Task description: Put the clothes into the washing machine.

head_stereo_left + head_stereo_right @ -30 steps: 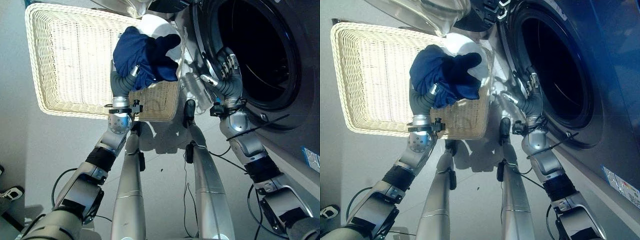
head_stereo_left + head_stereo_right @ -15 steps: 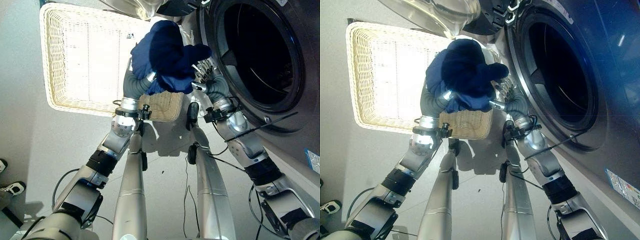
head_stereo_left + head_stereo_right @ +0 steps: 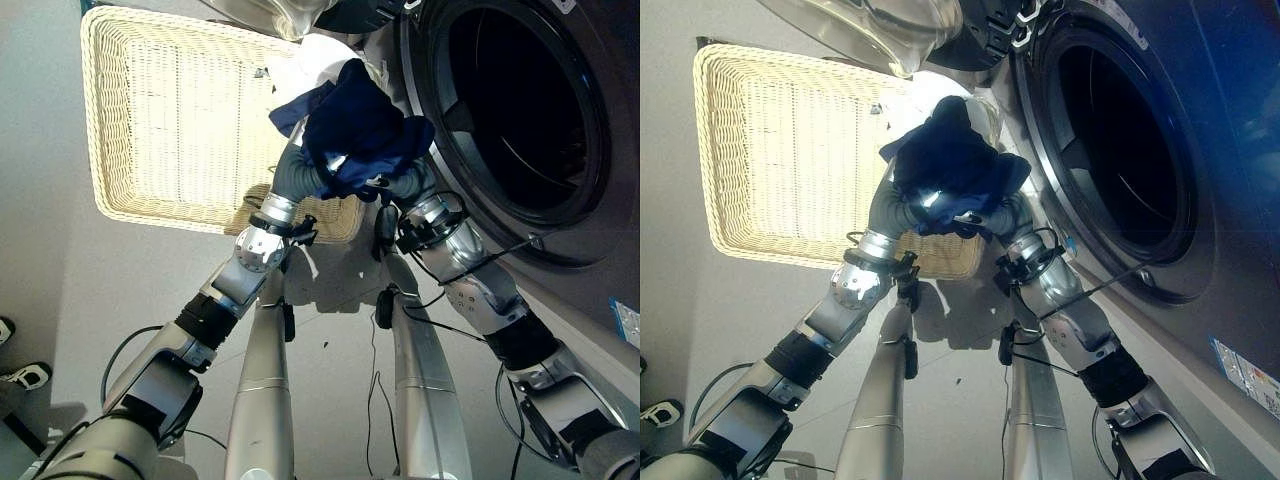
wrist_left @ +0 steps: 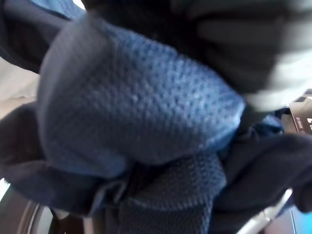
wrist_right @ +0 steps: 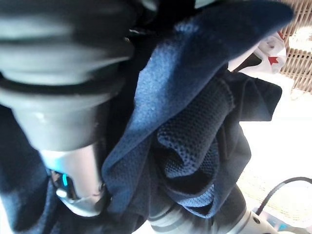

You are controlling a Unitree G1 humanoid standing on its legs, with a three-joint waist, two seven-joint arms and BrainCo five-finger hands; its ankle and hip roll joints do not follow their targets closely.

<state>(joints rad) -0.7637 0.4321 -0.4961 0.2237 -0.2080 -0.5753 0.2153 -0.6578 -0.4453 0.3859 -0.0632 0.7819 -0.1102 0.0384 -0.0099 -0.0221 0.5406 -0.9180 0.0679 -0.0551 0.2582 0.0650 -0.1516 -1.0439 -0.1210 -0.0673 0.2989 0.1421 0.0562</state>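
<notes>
Right hand (image 3: 405,187) has joined left hand (image 3: 300,175), seemingly under navy garment (image 3: 362,130).

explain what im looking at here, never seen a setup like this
A two-armed humanoid robot is doing laundry. The two wide pictures come from cameras on its head, looking down; the two close-ups come from cameras on its wrists. Both arms reach up under a dark blue garment, bunched between a wicker basket on the floor and the open washer drum. The cloth covers both hands, so their grip can't be seen. A white garment lies at the basket's far corner.
</notes>
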